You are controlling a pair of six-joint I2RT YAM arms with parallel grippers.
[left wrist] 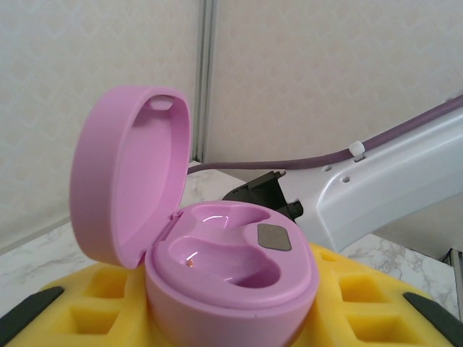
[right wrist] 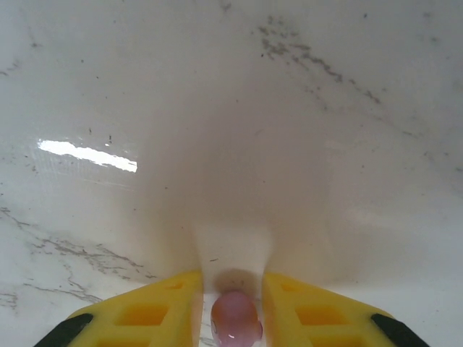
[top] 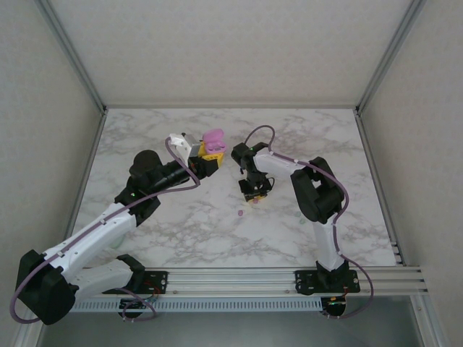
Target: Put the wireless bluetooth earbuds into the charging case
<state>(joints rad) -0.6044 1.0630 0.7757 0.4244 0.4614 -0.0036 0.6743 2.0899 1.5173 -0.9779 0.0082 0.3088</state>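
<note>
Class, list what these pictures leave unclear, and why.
- Case underside: left wrist view, cut off by bottom edge.
- Pink bud: right wrist view, cut off below; whether the right gripper touches it is unclear.
- Loose bud: top view, too small for shape.

The left arm point(top: 87, 242) and right arm point(top: 329, 238) are white shells between bulky black joints, each with a green light point(top: 134, 194). 1 purple cable point(top: 181, 163) loops along each. Black bases point(top: 134, 278) bolt to a silver rail point(top: 239, 278) at 6 o'clock. The left gripper point(top: 210, 155) and right gripper point(top: 255, 194) have yellow fingers point(right wrist: 145, 318) with square recesses, black parts at the outer base.
</note>
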